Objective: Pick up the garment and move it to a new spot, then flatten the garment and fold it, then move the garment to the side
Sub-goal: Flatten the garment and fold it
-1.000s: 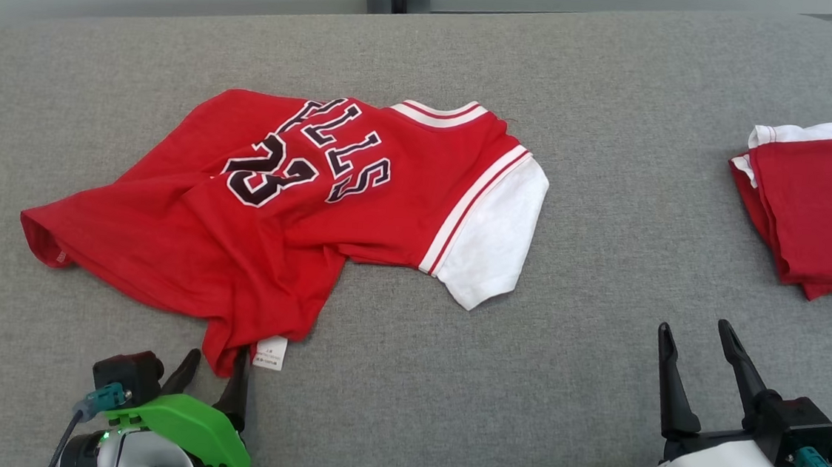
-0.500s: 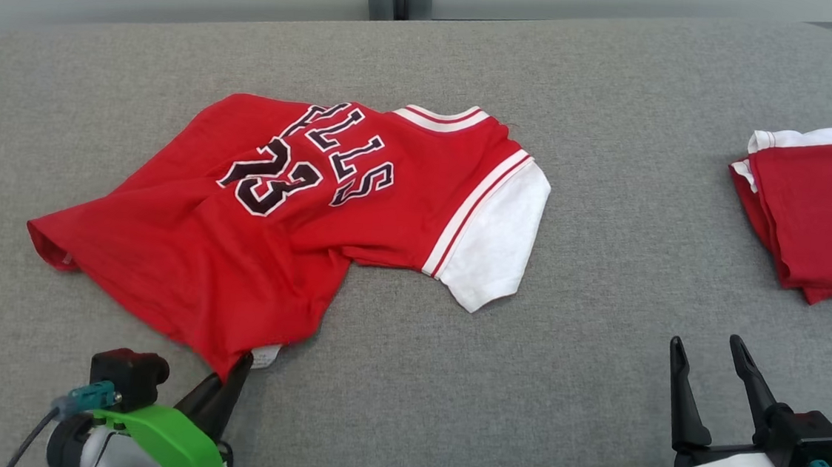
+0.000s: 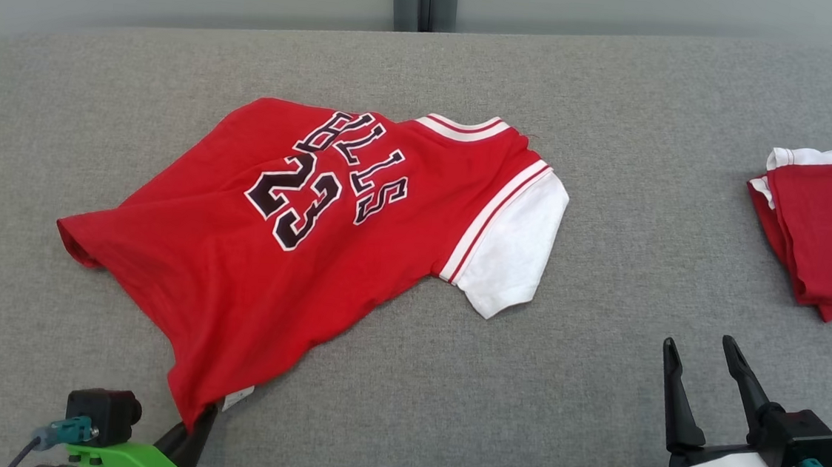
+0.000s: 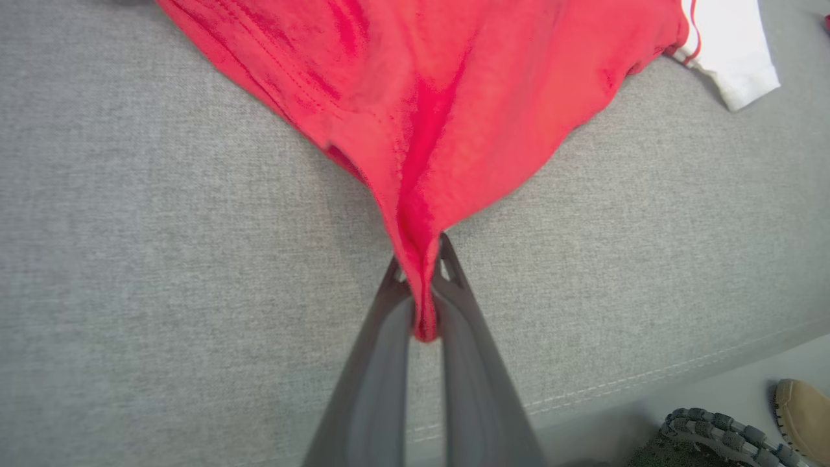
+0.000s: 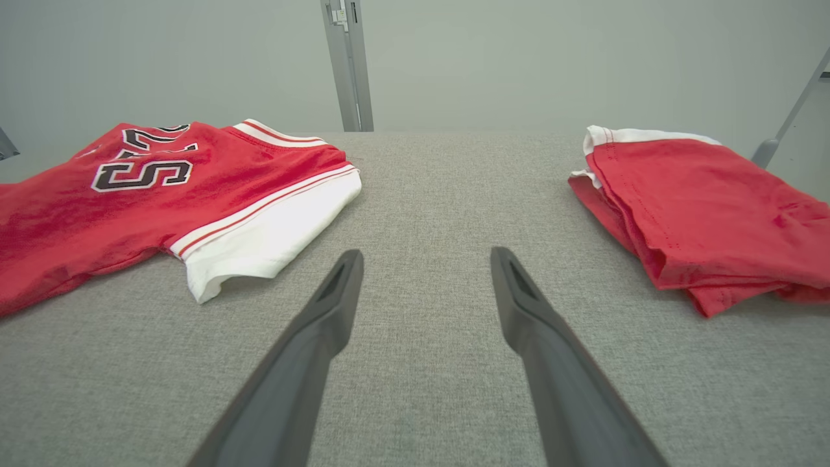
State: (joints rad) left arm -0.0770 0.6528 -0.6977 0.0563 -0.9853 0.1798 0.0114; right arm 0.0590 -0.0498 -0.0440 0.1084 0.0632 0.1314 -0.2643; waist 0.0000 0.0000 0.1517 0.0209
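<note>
**Head view.** A red short-sleeved jersey [image 3: 272, 267] with white sleeves and black "23" lettering lies number-side up on the left half of a grey fabric-covered cushion [image 3: 446, 414]. Its collar points toward the far right and its hem toward the near left. The left gripper [image 3: 194, 424], at the lower left, has its jaws closed on the near hem corner, beside a small white care label [image 3: 236, 397]. The cloth runs taut from that corner, so the body looks smooth while the left end is rumpled. Holding a corner rather than the middle lets a pull spread the fabric, which suits the flattening step judged to be in hand.

**Left wrist view.** The hem is pinched into a narrow ridge between the two dark fingers of the left gripper [image 4: 420, 263]. Creases fan outward from the grip.

**Right wrist view.** The right gripper [image 5: 426, 254] hovers low over bare cushion, jaws spread apart and empty. It sits between the jersey's white sleeve [image 5: 259, 240] and a folded red-and-white garment [image 5: 700, 214] set aside at the right edge. It is probably stationed there to take a second corner.
</note>
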